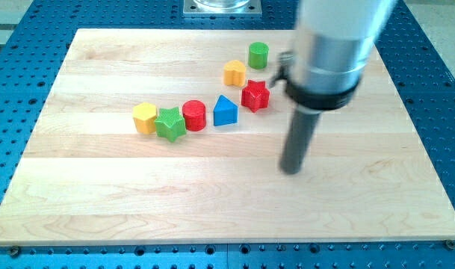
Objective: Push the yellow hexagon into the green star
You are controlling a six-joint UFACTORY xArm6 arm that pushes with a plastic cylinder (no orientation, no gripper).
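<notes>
Currently, the yellow hexagon block (144, 117) is seen resting on the pale wooden table (100, 194), left of the view's centre, with its right side touching the green star block (170, 123). Just to the right of the star, and touching it or nearly so, a red cylinder block (194, 114) is placed, and next to that a blue triangular block (225, 111) is found. Further toward the view's upper right, a red star block (255, 96), a yellow heart-shaped block (235, 72) and a green cylinder block (258, 54) are set in a rising curve, so that all seven blocks form one arc.

No jaws are fitted to this arm, so nothing is held or clamped; a straight dark rod is carried below a blurred silver and black collar (322, 71). My tip (290, 170) is set down on bare wood in the view's right half, lower than the whole arc. It is kept well apart from the yellow hexagon, which lies far to the tip's left and somewhat higher in the view, with the green star between them. The nearest blocks to the tip are the blue triangle and the red star, and neither is touched. A blue perforated surface (436, 60) is visible around the table.
</notes>
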